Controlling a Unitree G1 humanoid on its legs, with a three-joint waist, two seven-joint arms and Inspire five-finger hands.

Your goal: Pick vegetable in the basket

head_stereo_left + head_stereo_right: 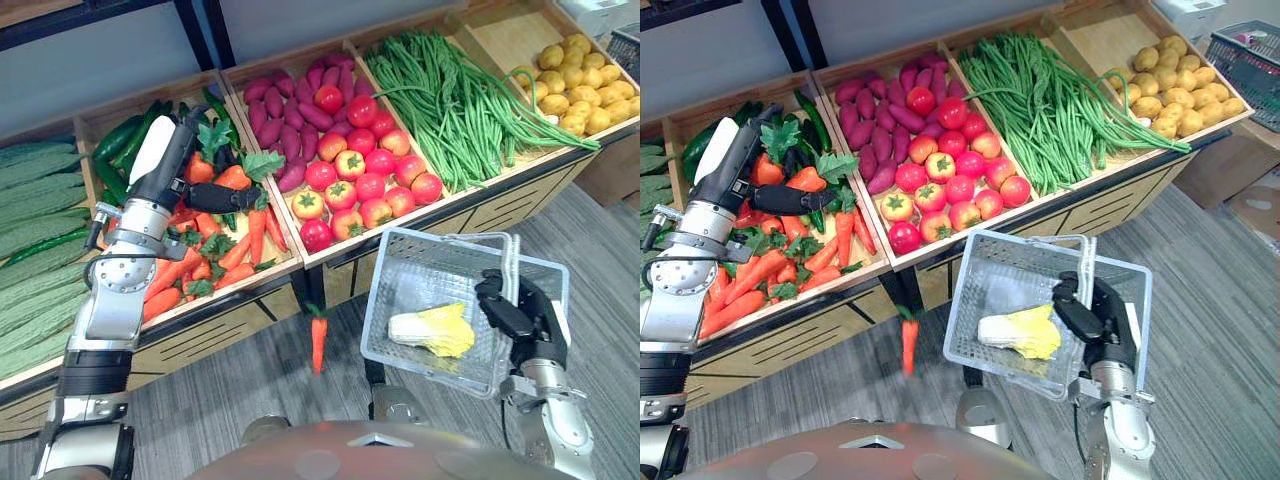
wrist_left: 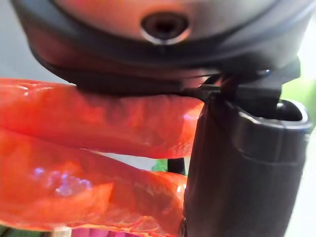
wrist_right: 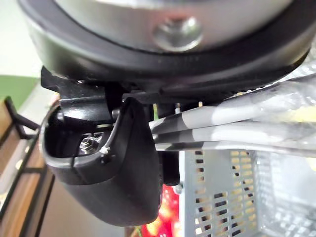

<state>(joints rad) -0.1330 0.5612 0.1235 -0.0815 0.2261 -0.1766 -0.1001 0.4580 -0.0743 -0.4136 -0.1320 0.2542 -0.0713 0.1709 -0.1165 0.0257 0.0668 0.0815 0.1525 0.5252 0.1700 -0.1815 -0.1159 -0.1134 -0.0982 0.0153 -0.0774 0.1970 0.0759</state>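
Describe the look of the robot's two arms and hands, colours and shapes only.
The left arm and right arm are silver-grey metal, built of rounded segments. The left one has black bands between segments and a white shell near its wrist. The left hand and right hand are dark, almost black, with blocky fingers.

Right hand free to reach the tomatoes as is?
Probably not. The right hand is curled round the handles of the basket, which holds a cabbage, down in front of the stand; the tomatoes lie up on it.
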